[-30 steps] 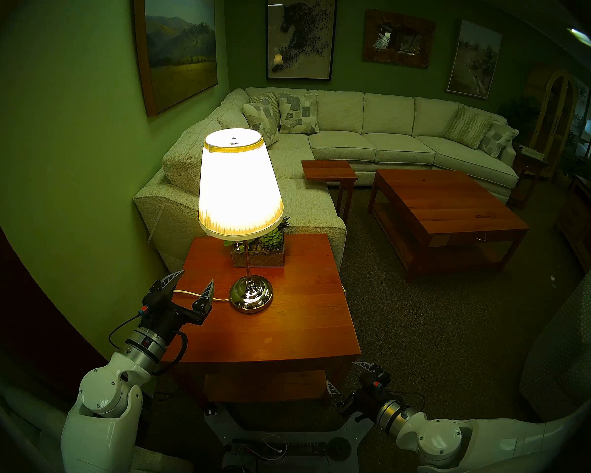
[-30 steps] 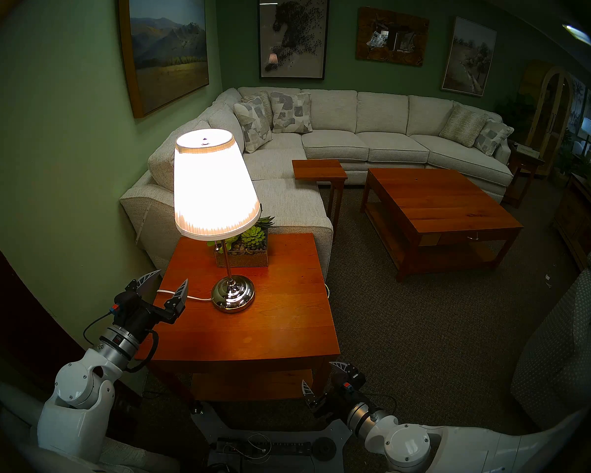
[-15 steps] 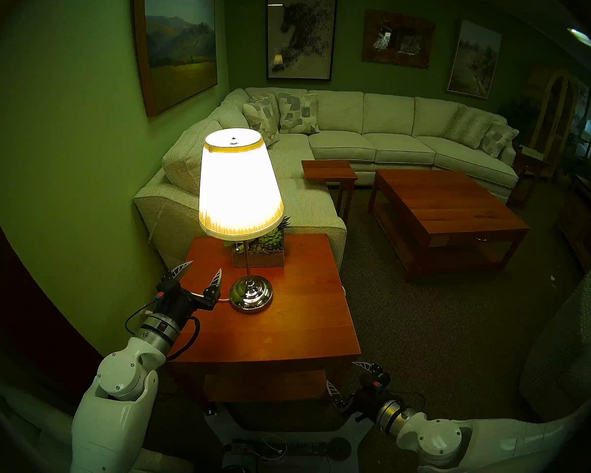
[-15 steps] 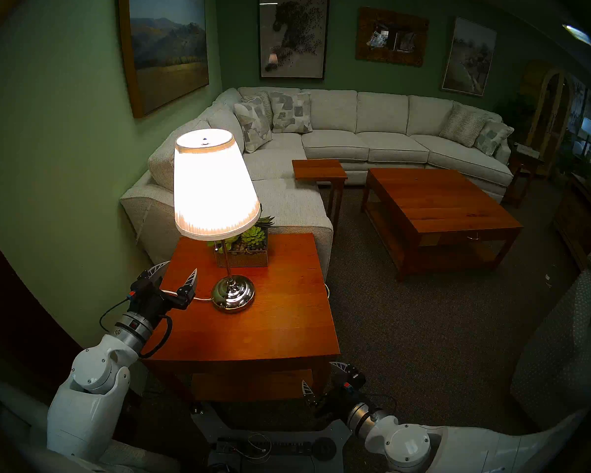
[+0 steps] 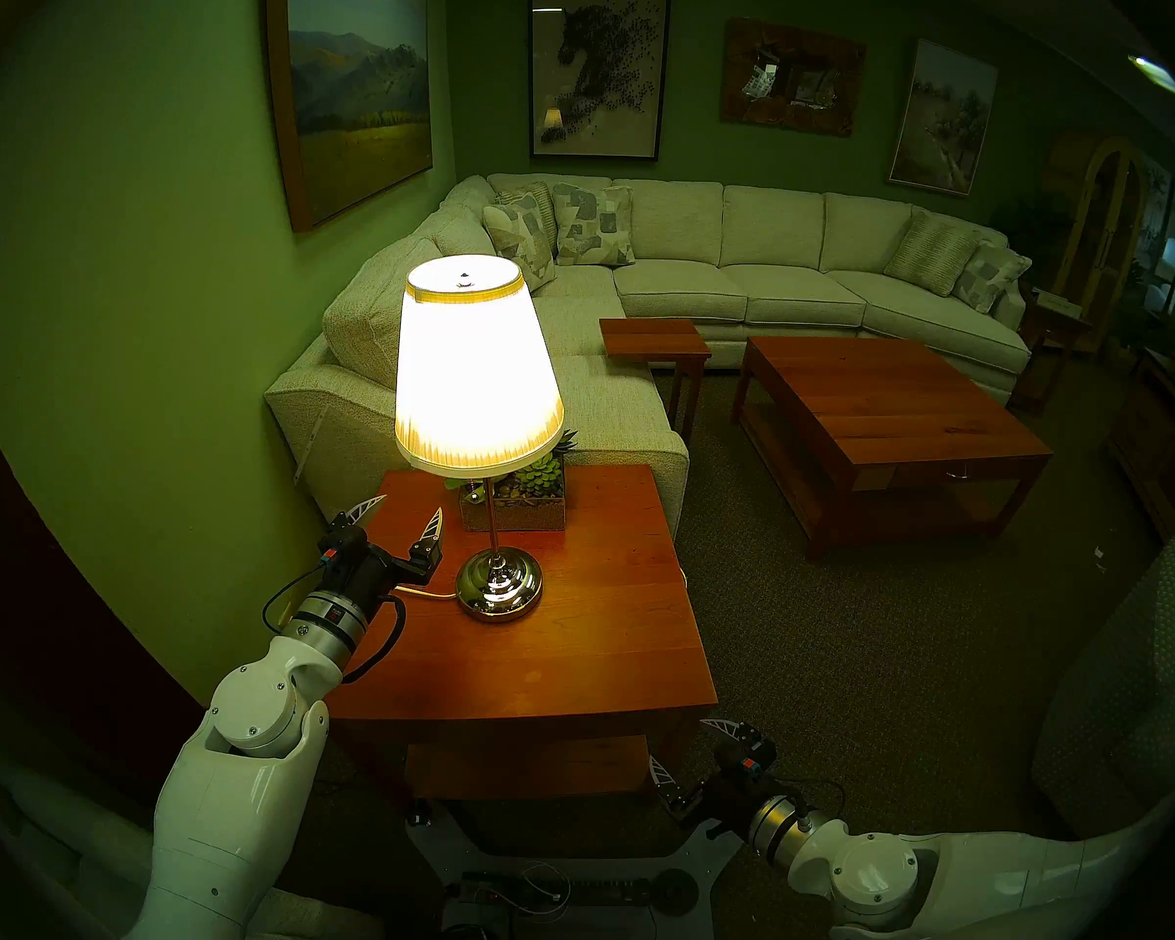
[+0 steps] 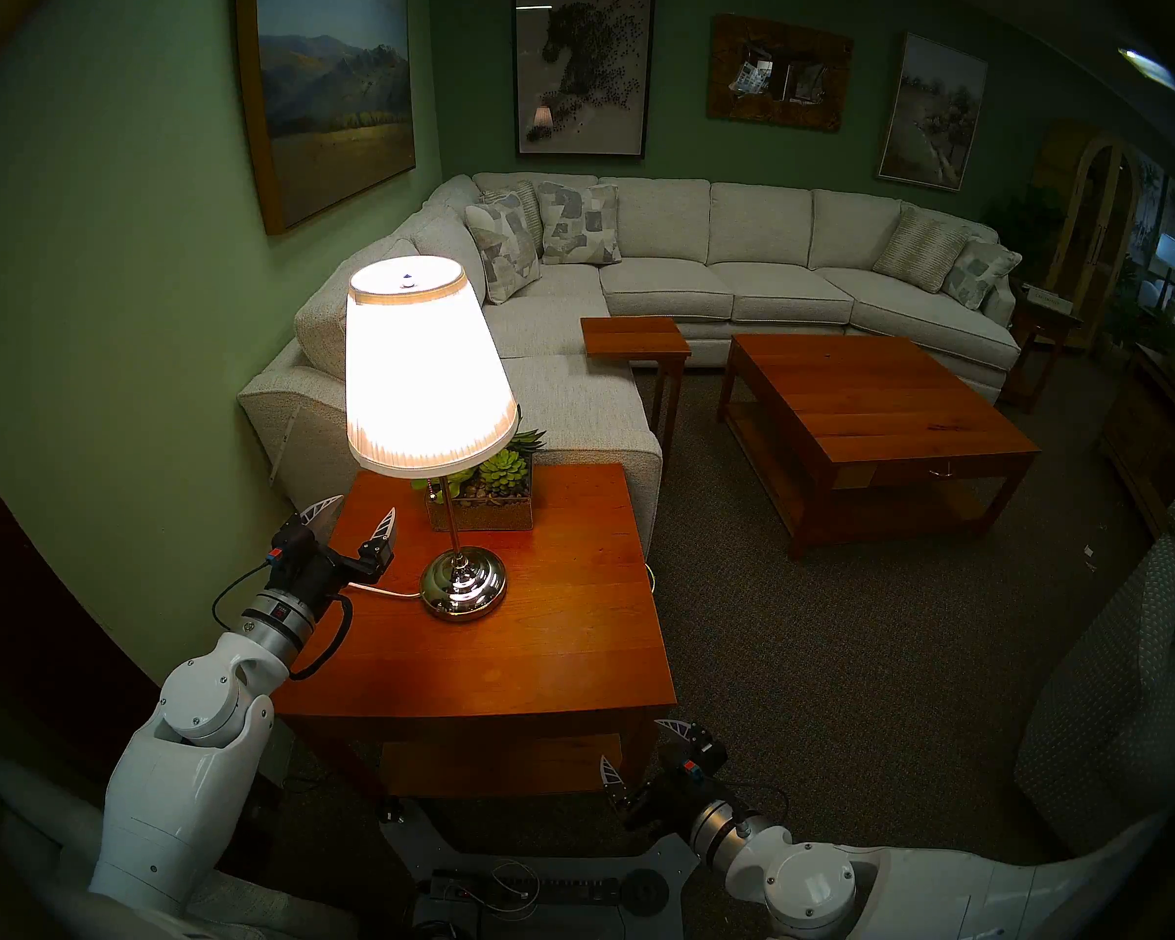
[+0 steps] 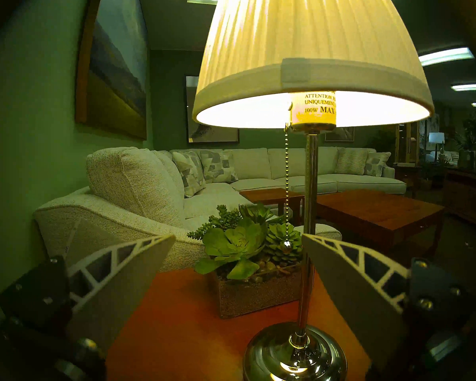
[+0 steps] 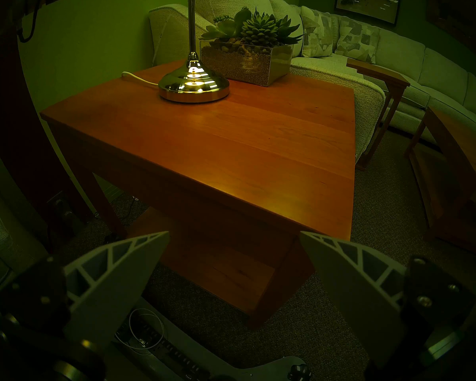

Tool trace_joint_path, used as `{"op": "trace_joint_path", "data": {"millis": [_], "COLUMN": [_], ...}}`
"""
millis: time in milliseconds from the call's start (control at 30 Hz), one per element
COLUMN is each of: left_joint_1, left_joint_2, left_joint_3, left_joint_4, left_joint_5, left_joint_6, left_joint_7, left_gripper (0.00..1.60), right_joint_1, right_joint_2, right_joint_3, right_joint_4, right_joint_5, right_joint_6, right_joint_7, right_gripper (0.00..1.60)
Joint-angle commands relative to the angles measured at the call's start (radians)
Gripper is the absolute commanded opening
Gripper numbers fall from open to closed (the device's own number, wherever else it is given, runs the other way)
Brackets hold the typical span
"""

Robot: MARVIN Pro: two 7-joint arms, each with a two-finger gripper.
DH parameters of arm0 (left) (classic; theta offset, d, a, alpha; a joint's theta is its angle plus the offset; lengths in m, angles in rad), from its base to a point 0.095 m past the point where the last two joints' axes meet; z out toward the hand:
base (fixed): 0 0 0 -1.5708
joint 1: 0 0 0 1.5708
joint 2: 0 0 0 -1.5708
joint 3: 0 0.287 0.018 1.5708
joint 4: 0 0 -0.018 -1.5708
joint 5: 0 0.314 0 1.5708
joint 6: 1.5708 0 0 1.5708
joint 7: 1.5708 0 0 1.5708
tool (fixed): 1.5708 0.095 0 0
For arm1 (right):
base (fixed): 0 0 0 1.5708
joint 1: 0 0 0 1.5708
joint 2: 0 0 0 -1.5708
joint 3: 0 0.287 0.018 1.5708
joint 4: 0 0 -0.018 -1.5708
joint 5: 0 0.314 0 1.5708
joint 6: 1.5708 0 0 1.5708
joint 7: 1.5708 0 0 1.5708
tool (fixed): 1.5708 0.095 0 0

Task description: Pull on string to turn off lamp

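Note:
The lamp (image 5: 476,369) is lit, with a white pleated shade, a thin chrome stem and a domed chrome base, and stands at the back left of the wooden side table (image 5: 537,647). The string (image 7: 287,185), a thin beaded chain with a small end weight, hangs from under the shade just left of the stem. My left gripper (image 5: 410,508) is open and empty above the table's left edge, left of the lamp. In the left wrist view (image 7: 238,236) the chain's weight hangs beyond the fingers, close to the right fingertip. My right gripper (image 5: 678,740) is open and empty, low at the table's front right corner.
A glass planter of succulents (image 5: 524,504) stands right behind the lamp stem. The white power cord (image 5: 429,593) runs from the lamp base to the left, under my left gripper. A sofa (image 5: 639,287) stands behind the table and a coffee table (image 5: 890,403) to the right.
My left arm has moved forward along the table's left edge, closer to the lamp, with its gripper still open. The right arm has not moved. The lamp stays lit.

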Motion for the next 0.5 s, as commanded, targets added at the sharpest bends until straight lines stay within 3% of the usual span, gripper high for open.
{"op": "trace_joint_path", "data": {"millis": [0, 267, 300, 333, 467], "left_joint_1": [-0.114, -0.161, -0.198, -0.169, -0.227], "left_joint_2": [0.005, 0.005, 0.001, 0.004, 0.000], "left_joint_3": [0.015, 0.040, 0.050, 0.045, 0.061], "left_joint_4": [0.009, 0.045, 0.078, 0.053, 0.099], "left_joint_5": [-0.003, -0.003, -0.001, -0.003, -0.005], "left_joint_6": [-0.005, -0.007, -0.009, -0.008, -0.007], "left_joint_7": [0.011, 0.020, 0.017, 0.023, 0.021], "left_gripper": [1.60, 1.60, 1.60, 1.60, 1.60], "right_joint_1": [0.007, 0.007, 0.007, 0.007, 0.007], "right_joint_2": [-0.003, -0.003, -0.003, -0.003, -0.003], "right_joint_3": [0.006, 0.006, 0.006, 0.006, 0.006], "right_joint_4": [-0.018, -0.018, -0.018, -0.018, -0.018], "right_joint_5": [-0.001, -0.001, -0.001, -0.001, -0.001], "right_joint_6": [-0.005, -0.005, -0.005, -0.005, -0.005], "right_joint_7": [-0.001, 0.000, 0.000, -0.001, 0.000], "right_gripper": [1.60, 1.60, 1.60, 1.60, 1.60]}}
